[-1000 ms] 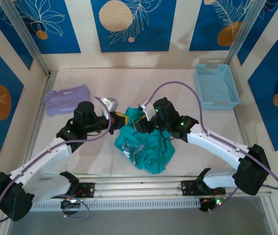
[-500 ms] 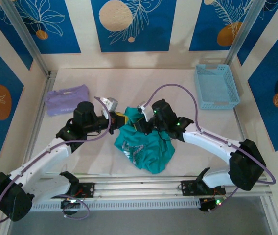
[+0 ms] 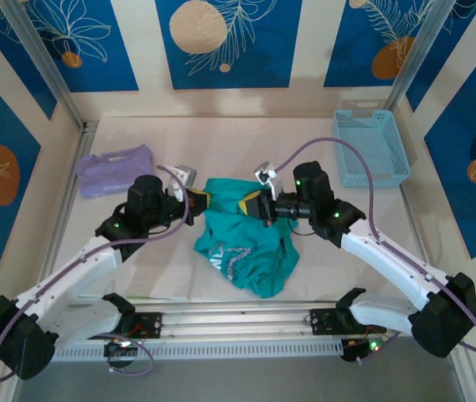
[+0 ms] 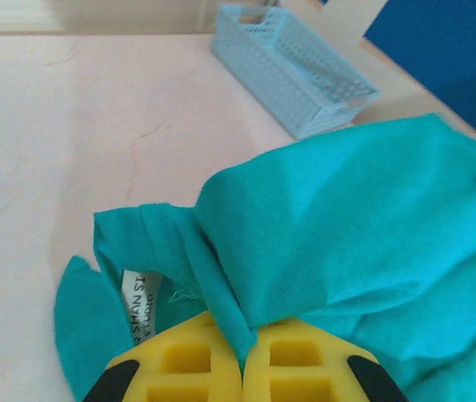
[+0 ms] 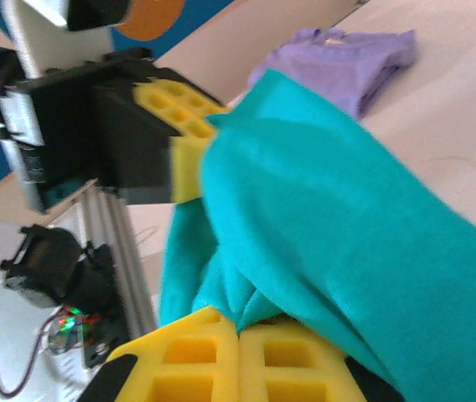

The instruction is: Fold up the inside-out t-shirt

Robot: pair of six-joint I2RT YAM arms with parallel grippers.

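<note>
Both my pincers are on the shirt (image 3: 242,247). L pincer (image 3: 200,199): pads fully together, a ridge of teal cloth nipped btwn them, plain in the L wrist view. A white label (image 4: 140,306) sits just beside the pads. R pincer (image 3: 249,203): pads also fully together, a fold of the same cloth caught in the seam btwn them. The 2 pincers face each other, close, w/ a short span of cloth stretched across.

Shirt is mid-table (image 3: 221,142), btwn my 2 arms. Its top edge is raised in my grips and the rest droops in a crumpled heap toward the near edge, pale print showing. Purple garment (image 3: 114,170) lies well apart at far L, basket (image 3: 370,146) at far R.

Step, I reckon: opening out the bunch, pre-fold. No fold made yet, so it's early in the job. Next move prob. calls for drawing the 2 grips apart evenly w/ enough lift that the heap unrolls, then laying it flat. Can't tell which part of the shirt each grip has, so a regrip at shoulders or hem may be needed.
</note>
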